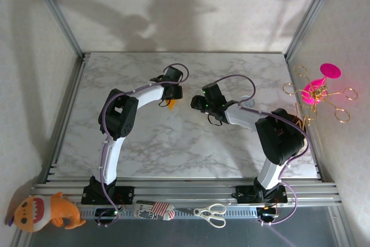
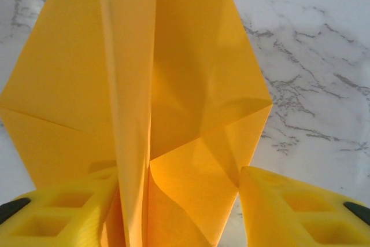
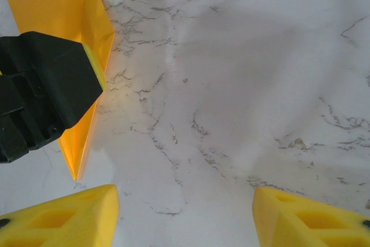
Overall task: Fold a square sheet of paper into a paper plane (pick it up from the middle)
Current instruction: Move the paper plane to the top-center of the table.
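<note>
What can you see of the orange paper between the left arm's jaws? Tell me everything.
The paper plane is thin, plain orange-yellow paper, folded into a long dart shape. A raised lengthwise ridge runs down its middle, with flat flaps on both sides and crisp creases. It lies on the marble table, narrowing to a sharp tip in the right wrist view. The left gripper straddles it with jaws apart; whether they touch it I cannot tell.

Legible text, labels, numbers: none readable.
striped packet (image 1: 155,210) on the front rail (image 1: 182,214): red-and-white pattern, any lettering too small to tell. paper plane (image 2: 191,85): plain orange-yellow faces, unprinted.
</note>
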